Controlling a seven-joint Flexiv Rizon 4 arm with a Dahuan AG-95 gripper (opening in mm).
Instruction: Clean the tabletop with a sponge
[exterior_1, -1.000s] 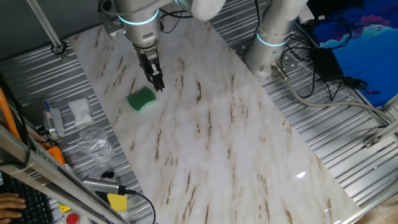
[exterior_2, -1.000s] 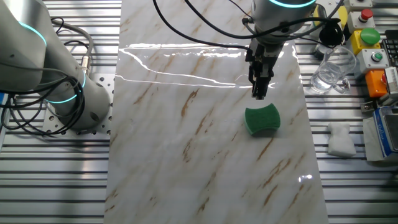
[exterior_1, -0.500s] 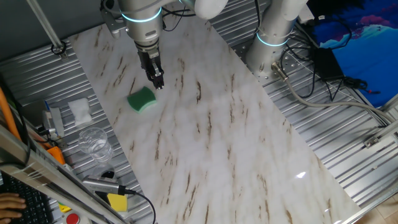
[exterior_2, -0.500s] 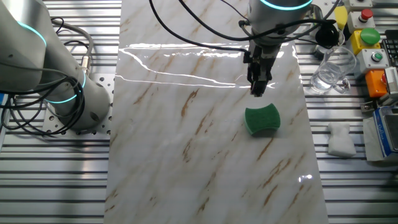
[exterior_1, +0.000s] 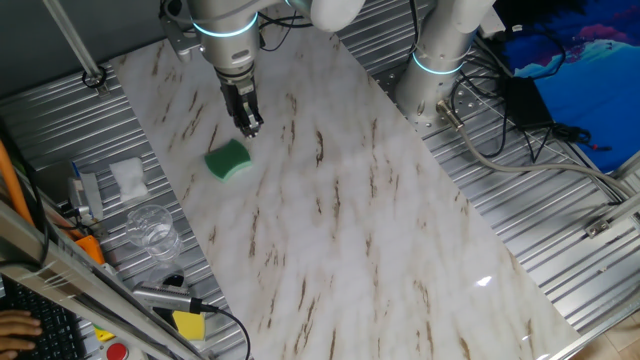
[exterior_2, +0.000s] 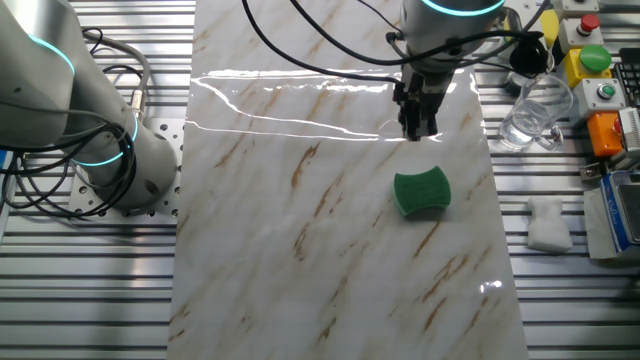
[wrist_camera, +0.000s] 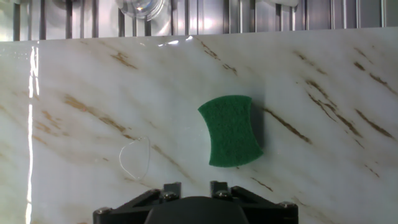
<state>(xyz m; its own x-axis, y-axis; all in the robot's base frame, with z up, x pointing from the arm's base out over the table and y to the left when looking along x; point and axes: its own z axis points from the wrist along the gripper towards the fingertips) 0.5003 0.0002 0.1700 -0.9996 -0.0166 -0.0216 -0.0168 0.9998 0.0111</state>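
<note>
The green sponge (exterior_1: 228, 160) lies flat on the white marble-look tabletop (exterior_1: 350, 210), free of any grip. It also shows in the other fixed view (exterior_2: 421, 192) and in the hand view (wrist_camera: 232, 130). My gripper (exterior_1: 250, 127) hangs above the slab just beyond the sponge and does not touch it; it shows in the other fixed view (exterior_2: 416, 133) too. Its fingers stand close together and hold nothing. In the hand view only the finger stubs (wrist_camera: 171, 188) show at the bottom edge. A faint ring mark (wrist_camera: 134, 158) sits on the slab to the left of the sponge.
Ribbed grey metal surrounds the slab. A clear glass (exterior_1: 152, 229), a white folded cloth (exterior_1: 127, 178), a yellow block (exterior_1: 188, 325) and a button box (exterior_2: 592, 62) stand beside it. A second arm's base (exterior_1: 435, 60) is on the far side.
My gripper has held its place. The sponge has not moved.
</note>
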